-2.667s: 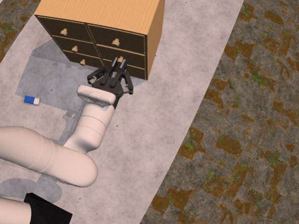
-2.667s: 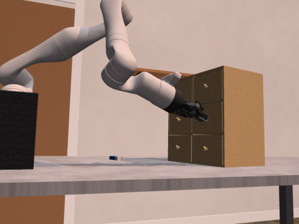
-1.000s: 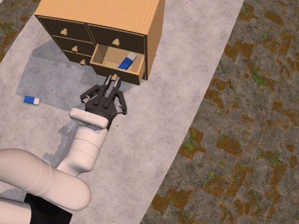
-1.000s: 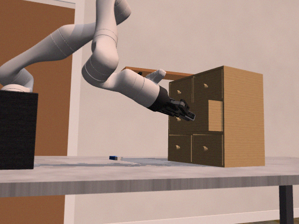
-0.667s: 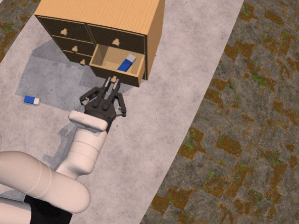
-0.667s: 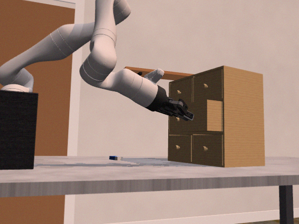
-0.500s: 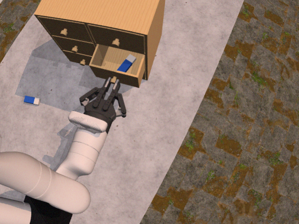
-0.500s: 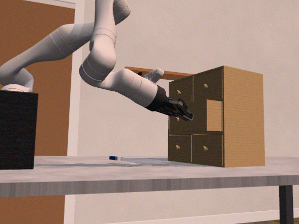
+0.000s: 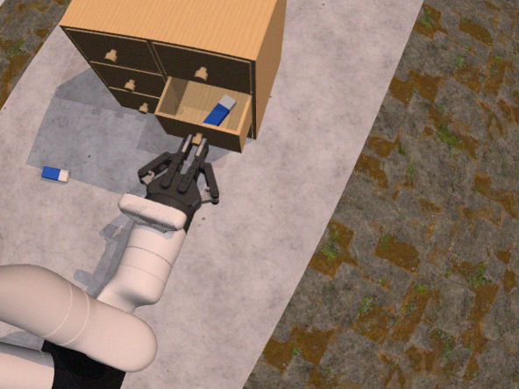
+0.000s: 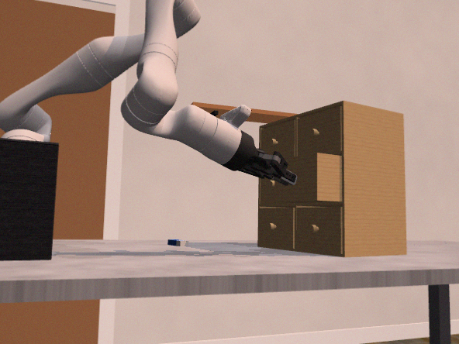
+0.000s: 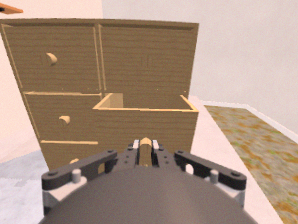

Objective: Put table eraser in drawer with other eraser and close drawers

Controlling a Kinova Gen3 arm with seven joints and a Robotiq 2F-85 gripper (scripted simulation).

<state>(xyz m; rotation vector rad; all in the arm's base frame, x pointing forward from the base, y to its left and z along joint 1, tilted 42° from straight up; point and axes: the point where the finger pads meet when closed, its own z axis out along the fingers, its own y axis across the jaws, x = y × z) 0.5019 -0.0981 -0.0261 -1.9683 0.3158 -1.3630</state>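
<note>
Eraser (image 9: 52, 173) (image 10: 174, 242), blue-sleeved, white-ended block, lies flat on pale mottled stone, left; probably light, firm rubber, best pinched across its long sides. Centre: black gripper (image 9: 195, 141) (image 10: 292, 179) (image 11: 145, 146), clamped on a turned wooden knob (image 9: 197, 138) (image 11: 145, 151). Right: open, box-shaped wooden drawer (image 9: 177, 125) (image 10: 329, 177) (image 11: 145, 125), holding its blue-and-white twin (image 9: 217, 113).

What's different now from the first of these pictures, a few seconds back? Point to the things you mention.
The middle right drawer (image 9: 202, 125) (image 10: 329, 177) (image 11: 145, 125) has slid out of the chest (image 9: 268, 66) (image 10: 374, 174), revealing an eraser (image 9: 217, 114). The gripper (image 9: 194, 142) (image 10: 292, 179) (image 11: 145, 146) moved back with it, around its knob. The table's eraser (image 9: 54, 174) (image 10: 177, 242) and the chest stayed put.
</note>
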